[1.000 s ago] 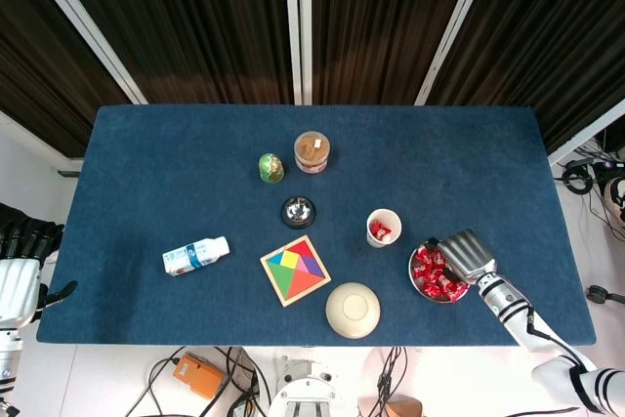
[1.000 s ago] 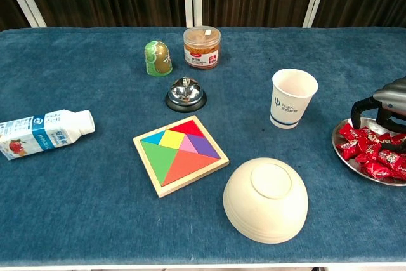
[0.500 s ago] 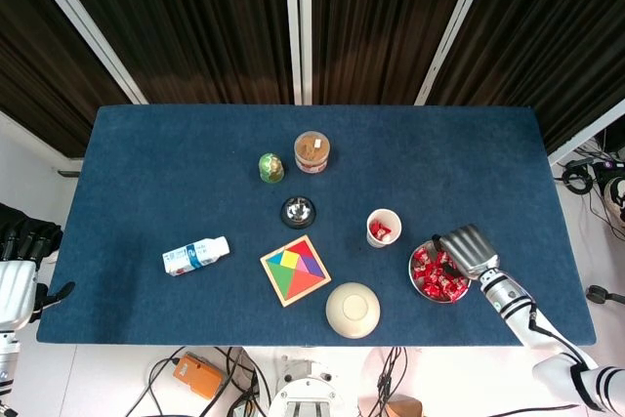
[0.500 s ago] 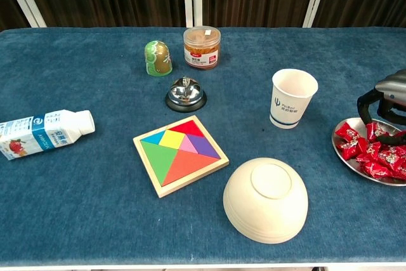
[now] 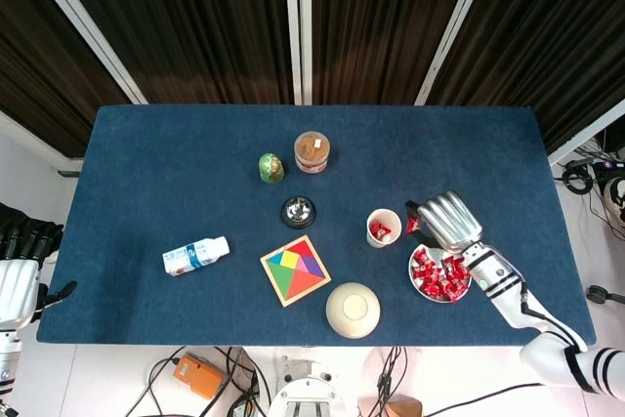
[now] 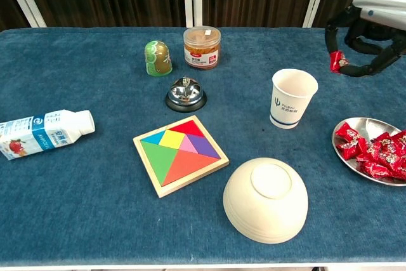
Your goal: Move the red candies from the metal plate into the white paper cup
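The metal plate (image 5: 417, 282) (image 6: 347, 155) lies at the table's right front, and several red candies (image 5: 439, 276) (image 6: 374, 151) are piled on it. The white paper cup (image 5: 383, 229) (image 6: 293, 98) stands just left of the plate, with red candies (image 5: 379, 230) inside it in the head view. My right hand (image 5: 444, 219) (image 6: 369, 23) hovers above the table between cup and plate, pinching one red candy (image 6: 336, 61) (image 5: 413, 226) in its fingertips, just right of the cup's rim. My left hand (image 5: 21, 241) rests off the table's left edge, holding nothing.
An upturned cream bowl (image 6: 266, 198) sits in front of the cup. A tangram puzzle (image 6: 180, 153), a call bell (image 6: 185, 93), a green figurine (image 6: 157, 58), a snack jar (image 6: 201, 46) and a lying milk bottle (image 6: 43, 132) fill the middle and left.
My right hand has risen from the plate with one red candy and moved up and left toward the cup. The left hand has stayed put.
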Controlling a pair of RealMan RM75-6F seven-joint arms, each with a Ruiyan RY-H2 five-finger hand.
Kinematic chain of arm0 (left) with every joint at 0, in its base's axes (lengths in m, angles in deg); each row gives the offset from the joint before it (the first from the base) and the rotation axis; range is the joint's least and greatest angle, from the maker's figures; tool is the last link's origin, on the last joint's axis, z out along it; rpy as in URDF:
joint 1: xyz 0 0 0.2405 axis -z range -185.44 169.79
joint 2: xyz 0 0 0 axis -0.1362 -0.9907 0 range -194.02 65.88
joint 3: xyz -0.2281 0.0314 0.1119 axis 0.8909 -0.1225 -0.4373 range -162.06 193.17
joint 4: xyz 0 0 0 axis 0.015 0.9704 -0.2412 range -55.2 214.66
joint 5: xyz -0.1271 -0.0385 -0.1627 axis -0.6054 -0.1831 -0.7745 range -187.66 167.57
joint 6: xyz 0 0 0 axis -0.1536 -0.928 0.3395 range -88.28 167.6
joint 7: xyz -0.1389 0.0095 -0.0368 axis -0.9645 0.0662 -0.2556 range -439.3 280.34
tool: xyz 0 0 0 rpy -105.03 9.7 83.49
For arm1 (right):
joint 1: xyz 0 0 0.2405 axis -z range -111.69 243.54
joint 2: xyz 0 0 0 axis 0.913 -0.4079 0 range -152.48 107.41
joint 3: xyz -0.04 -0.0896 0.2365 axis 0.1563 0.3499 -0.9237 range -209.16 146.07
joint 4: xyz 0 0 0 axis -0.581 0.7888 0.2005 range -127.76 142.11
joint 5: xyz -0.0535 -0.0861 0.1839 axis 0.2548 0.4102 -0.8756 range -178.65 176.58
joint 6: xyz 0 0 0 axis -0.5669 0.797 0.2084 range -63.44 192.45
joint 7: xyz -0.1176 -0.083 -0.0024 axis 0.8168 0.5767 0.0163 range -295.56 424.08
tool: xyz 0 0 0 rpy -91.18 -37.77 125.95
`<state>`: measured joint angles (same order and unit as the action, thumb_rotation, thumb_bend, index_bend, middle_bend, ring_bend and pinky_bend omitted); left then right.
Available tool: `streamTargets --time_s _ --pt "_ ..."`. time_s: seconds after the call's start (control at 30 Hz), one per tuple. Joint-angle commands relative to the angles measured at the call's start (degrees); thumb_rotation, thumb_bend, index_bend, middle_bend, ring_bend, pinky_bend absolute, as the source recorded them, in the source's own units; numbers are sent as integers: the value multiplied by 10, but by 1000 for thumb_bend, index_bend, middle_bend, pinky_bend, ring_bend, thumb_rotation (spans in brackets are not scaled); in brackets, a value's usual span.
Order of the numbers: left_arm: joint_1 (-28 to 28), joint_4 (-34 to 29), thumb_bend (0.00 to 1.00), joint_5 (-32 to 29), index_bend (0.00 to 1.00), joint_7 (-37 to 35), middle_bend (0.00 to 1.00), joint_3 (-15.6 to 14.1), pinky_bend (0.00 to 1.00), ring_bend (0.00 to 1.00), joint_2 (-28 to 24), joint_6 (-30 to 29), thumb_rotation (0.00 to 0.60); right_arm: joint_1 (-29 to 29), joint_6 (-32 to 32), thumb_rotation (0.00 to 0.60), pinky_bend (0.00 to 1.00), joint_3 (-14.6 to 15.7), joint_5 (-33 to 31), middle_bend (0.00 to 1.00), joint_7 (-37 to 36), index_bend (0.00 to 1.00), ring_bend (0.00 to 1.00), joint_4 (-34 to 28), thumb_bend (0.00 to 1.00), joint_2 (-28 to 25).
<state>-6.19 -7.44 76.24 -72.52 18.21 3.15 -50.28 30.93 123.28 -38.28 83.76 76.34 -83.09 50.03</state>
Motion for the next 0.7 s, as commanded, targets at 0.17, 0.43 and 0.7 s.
streamTargets --time_s 0.17,0.43,0.7 --pt "-1 -1 0 -4 171 1 158 0 0 42 -2 2 600 -40 -46 600 1000 -11 -24 919 12 543 1000 35 509 59" --pt "-2 1 0 -7 171 0 159 0 0 42 -1 3 600 -38 -33 600 1000 0 -17 919 20 362 1000 41 504 61" --pt "1 2 0 -4 171 0 159 1 0 42 2 5 600 12 44 600 1000 36 32 919 -18 373 1000 28 504 9"
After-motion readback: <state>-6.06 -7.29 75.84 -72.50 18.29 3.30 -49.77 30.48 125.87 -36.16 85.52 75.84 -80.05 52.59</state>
